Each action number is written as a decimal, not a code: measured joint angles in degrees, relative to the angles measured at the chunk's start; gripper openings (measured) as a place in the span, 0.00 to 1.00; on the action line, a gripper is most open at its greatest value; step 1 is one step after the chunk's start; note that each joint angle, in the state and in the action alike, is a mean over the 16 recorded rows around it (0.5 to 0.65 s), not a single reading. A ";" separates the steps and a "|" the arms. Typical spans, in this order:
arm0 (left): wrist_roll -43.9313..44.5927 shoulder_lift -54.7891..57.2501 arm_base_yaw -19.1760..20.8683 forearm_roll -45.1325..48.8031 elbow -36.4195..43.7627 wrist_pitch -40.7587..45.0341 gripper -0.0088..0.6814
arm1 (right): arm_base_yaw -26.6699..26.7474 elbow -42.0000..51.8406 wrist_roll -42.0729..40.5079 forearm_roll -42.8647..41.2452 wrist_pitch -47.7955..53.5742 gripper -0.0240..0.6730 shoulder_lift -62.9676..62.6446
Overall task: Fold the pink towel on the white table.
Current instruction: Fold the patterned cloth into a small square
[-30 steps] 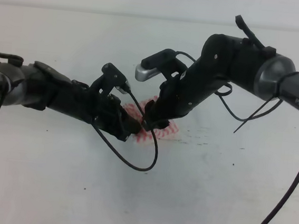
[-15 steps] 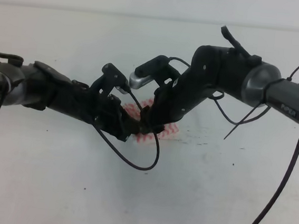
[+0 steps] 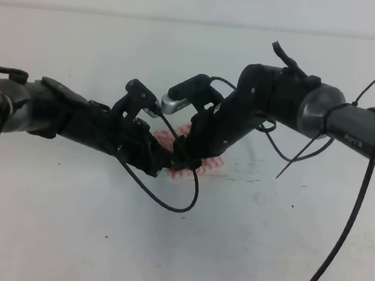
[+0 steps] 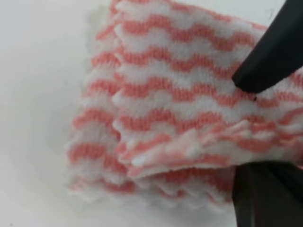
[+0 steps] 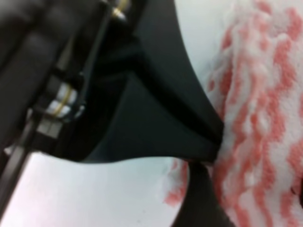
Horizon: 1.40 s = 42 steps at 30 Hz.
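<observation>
At frame centre, the left gripper [image 3: 165, 163] pinches the pink towel [image 4: 189, 109]; right fingers' state unclear. Soft, light: grip the layered edges.

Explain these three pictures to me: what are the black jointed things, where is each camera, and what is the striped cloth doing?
Two robot arms meet over a white table. The wide picture comes from a camera above and in front; the two close-ups come from cameras mounted at each arm's wrist. Each arm ends in a pincer: the left pincer and the right pincer both sit at the pink towel, a small wavy-striped cloth lying in folded layers. In the left close-up, dark fingers sit above and below a layered towel edge, apparently pinching it. The right pincer's grip cannot be judged.
</observation>
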 joint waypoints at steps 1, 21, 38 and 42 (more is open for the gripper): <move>-0.01 0.01 0.01 0.00 0.00 -0.03 0.01 | 0.00 0.00 0.02 0.20 -0.14 0.56 0.12; 0.09 0.05 -0.02 2.16 -0.09 1.63 0.01 | -0.03 0.00 1.17 1.52 -2.14 0.09 0.51; 0.21 0.15 -0.02 2.83 -0.10 2.33 0.01 | -0.02 0.00 2.76 5.55 -5.37 0.01 0.37; 0.24 0.15 -0.02 2.83 -0.10 2.33 0.01 | -0.03 0.00 2.68 6.03 -5.14 0.01 0.35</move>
